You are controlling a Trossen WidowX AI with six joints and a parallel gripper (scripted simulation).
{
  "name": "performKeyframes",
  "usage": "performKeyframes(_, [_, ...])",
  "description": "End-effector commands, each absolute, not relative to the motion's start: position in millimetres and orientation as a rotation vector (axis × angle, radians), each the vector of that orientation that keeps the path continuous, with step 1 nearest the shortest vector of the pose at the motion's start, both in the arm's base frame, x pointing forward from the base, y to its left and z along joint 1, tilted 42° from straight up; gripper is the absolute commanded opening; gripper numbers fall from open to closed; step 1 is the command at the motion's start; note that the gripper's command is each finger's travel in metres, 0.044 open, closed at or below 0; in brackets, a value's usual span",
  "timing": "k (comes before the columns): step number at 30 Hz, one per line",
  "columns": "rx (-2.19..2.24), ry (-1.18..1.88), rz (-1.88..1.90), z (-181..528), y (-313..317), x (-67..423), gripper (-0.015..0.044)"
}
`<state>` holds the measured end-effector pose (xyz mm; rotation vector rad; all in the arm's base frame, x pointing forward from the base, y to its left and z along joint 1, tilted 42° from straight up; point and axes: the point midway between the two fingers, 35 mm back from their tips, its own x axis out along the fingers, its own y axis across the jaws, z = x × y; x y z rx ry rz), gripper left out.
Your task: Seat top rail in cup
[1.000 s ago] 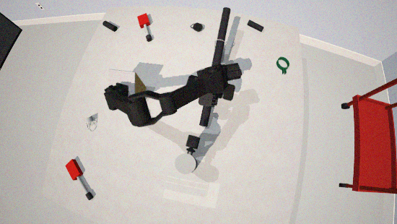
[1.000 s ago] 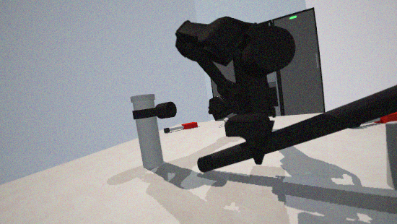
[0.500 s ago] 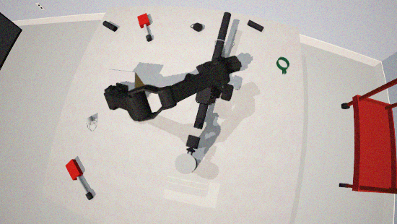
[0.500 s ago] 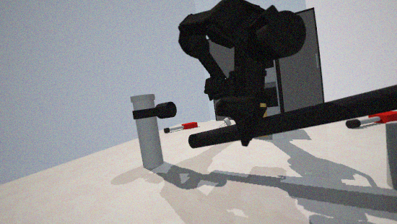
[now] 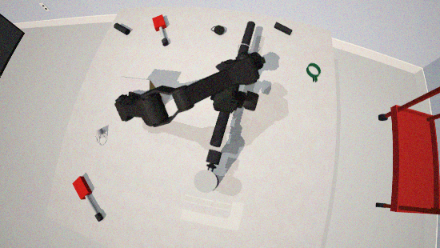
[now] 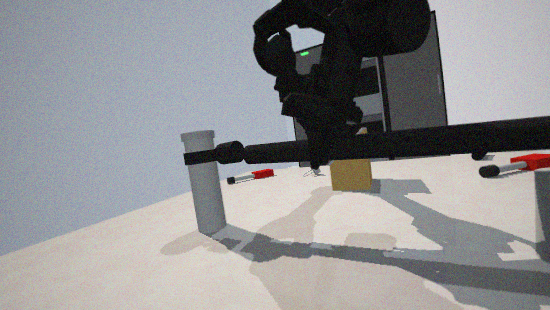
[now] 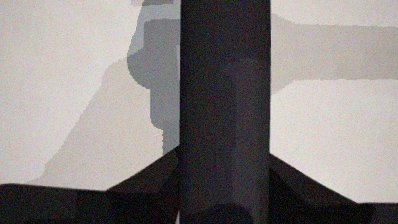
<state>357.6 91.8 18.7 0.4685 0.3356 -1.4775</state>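
The black top rail (image 5: 221, 127) (image 6: 425, 140) (image 7: 225, 100) lies level above the table. My gripper (image 5: 234, 100) (image 6: 324, 150) is shut on the rail near its middle, and the rail fills the centre of the wrist view. The rail's cut end points at the black rail-end cup (image 5: 213, 157) (image 6: 229, 152) and stops just short of its mouth. The cup hangs on the black brace band (image 6: 199, 158), which sits high on the grey big post (image 5: 205, 182) (image 6: 206, 200), just under the post cap (image 6: 198, 137).
Two red-headed tools (image 5: 160, 25) (image 5: 85, 190) lie on the table. A green ring (image 5: 314, 72), small black parts (image 5: 122, 29) (image 5: 282, 28) (image 5: 218, 30) and a tan box (image 6: 351, 175) are around. A second grey post (image 6: 542, 200) stands at the right. A red chair (image 5: 412, 160) stands off the table.
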Motion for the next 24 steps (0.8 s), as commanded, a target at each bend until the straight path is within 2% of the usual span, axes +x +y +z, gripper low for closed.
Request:
performKeyframes(1, [0.47,0.31,-1.464,25.7,95.0,360.3,0.0])
performKeyframes(24, [0.46,0.343,-1.466,26.1,95.2,361.5,0.0])
